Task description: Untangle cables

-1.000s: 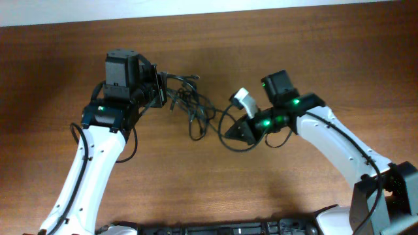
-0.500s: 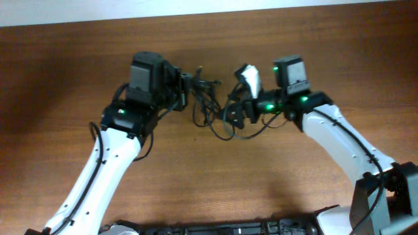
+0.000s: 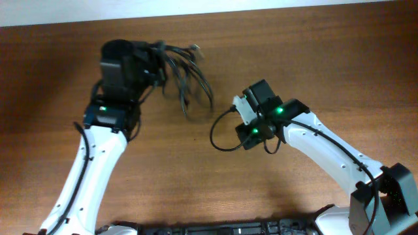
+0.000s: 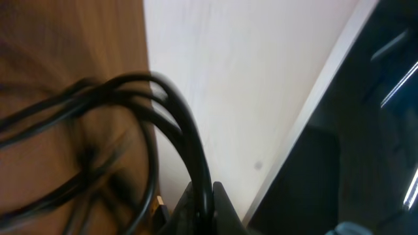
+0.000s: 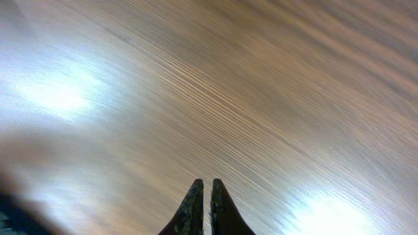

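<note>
listing the scene at this moment, item by item.

item: left gripper (image 3: 152, 57), upper left of the overhead view. it is clenched on the cables (image 3: 186, 78); in the left wrist view the left gripper (image 4: 204, 199) sits at the bottom centre, with the cords running straight down into it.

item: cables, thin black cords. from above they hang as one blurred bunch of loops just right of the left gripper, raised off the counter (image 3: 294, 52), with a small plug end (image 3: 194, 47) showing at the top of the bunch. in the left wrist view the cables (image 4: 173, 108) arch from the left edge over to the bottom centre; how many strands there are cannot be told through the blur.

item: right gripper (image 5: 204, 194), bottom centre of the right wrist view. its fingers are pressed together with nothing between them, over bare wood grain.

item: right arm (image 3: 313, 140), centre right of the overhead view, well apart from the cable bunch.

item: pale wall (image 4: 261, 78), upper centre of the left wrist view, behind the cables.
</note>
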Controlling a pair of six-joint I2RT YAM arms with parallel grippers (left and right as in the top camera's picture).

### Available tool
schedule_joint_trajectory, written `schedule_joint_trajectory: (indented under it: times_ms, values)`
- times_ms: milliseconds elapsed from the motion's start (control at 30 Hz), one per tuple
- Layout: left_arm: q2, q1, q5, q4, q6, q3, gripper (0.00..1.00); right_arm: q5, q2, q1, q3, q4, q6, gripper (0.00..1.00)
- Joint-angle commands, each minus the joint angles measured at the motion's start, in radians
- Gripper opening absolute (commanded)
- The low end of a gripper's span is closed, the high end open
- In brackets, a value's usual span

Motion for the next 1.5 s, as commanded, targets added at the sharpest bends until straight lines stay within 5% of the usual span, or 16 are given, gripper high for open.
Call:
schedule_joint_trajectory:
  times_ms: [0,33,133,267,367,467,567,700,800,900,933,967,1033,1167,1267,1467]
  values:
    - [-0.011,0.032,0.036,0.005,0.187,0.017,0.0,0.2,0.0,-0.042,-0.008,0.003,0.02,0.04]
    - [-0.011,0.029,0.07,-0.005,0.265,0.017,0.0,0.204,0.0,-0.064,-0.008,0.008,0.042,0.04]
    - [-0.01,0.007,0.259,-0.103,0.632,0.017,0.0,0.202,0.0,-0.193,-0.008,0.024,0.139,0.3]
    - [-0.01,-0.091,0.421,-0.163,1.033,0.017,0.07,0.082,0.0,-0.333,-0.008,0.03,0.152,0.32]
    - [-0.009,-0.154,0.558,-0.2,1.188,0.017,0.02,-0.029,0.0,-0.438,-0.008,0.031,0.151,0.34]
    - [-0.009,-0.188,0.863,0.072,1.239,0.017,0.0,-0.058,0.0,-0.524,-0.008,0.025,0.151,0.34]
    - [-0.002,-0.185,0.733,-0.073,1.351,0.016,0.0,-0.097,0.0,-0.588,-0.008,-0.019,0.15,0.34]
    - [0.084,-0.186,0.075,-0.5,1.357,0.016,0.15,-0.098,0.0,-0.607,-0.008,-0.03,0.147,0.35]
    - [0.15,-0.185,-0.103,-0.606,1.355,0.016,0.27,-0.097,0.0,-0.607,-0.008,-0.03,0.147,0.36]
    - [0.207,-0.185,-0.259,-0.66,1.205,0.016,0.17,-0.101,0.0,-0.607,-0.008,-0.033,0.147,0.41]
    - [0.215,-0.185,-0.275,-0.662,1.146,0.016,0.3,-0.102,0.0,-0.607,-0.008,-0.039,0.147,0.43]
    - [0.219,-0.185,-0.257,-0.642,1.087,0.016,0.69,-0.101,0.0,-0.607,-0.008,-0.045,0.147,0.45]
    - [0.219,-0.185,-0.147,-0.594,1.085,0.016,0.87,-0.102,0.0,-0.607,-0.008,-0.043,0.147,0.49]
    - [0.225,-0.197,0.233,-0.348,1.229,0.016,0.91,-0.057,0.0,-0.609,-0.008,-0.018,0.134,0.56]
    - [0.253,-0.238,0.237,-0.249,1.223,0.016,0.92,0.091,0.0,-0.657,0.029,-0.066,0.16,0.67]
    - [0.486,-0.38,0.266,0.156,1.17,0.017,0.8,-0.105,-0.007,-0.751,0.084,-0.176,0.15,0.67]
